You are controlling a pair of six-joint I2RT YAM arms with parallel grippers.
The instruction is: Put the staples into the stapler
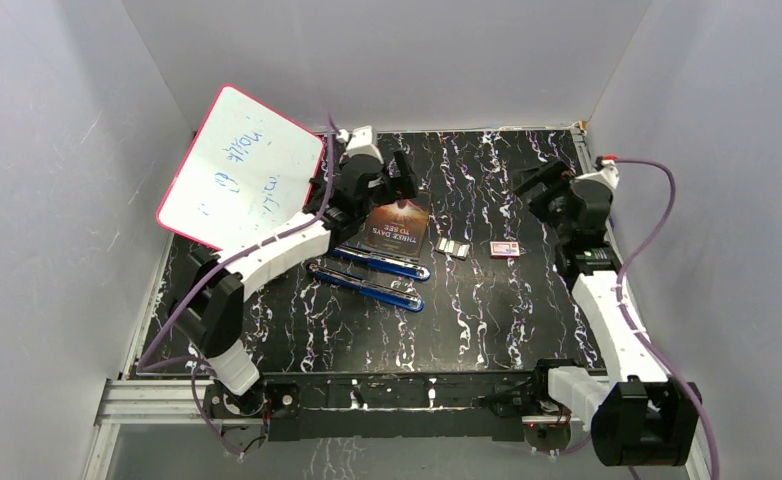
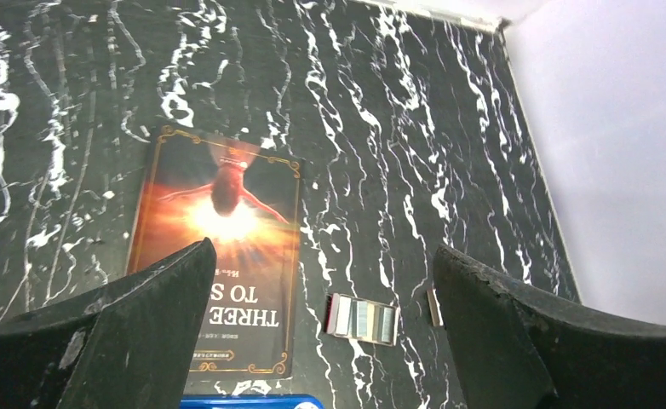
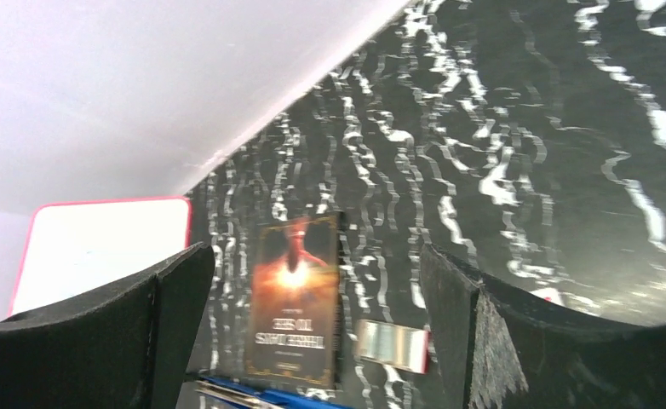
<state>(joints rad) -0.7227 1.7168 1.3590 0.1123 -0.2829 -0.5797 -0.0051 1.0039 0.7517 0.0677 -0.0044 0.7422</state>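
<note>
Well, L gripper (image 2: 321, 249), R gripper (image 3: 312, 249) agape; staples (image 2: 362, 319) nr book (image 2: 219, 247).

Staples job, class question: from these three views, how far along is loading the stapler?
Done: nothing visible yet; the staples lie on the table beside the book, apart from the blue stapler. In hand: nothing; the left gripper and right gripper are both open and empty, above the table. Left: pick up a strip, seat it in the stapler, close it.

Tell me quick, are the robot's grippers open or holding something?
Left gripper: open, holding nothing.
Right gripper: open, holding nothing.
</note>
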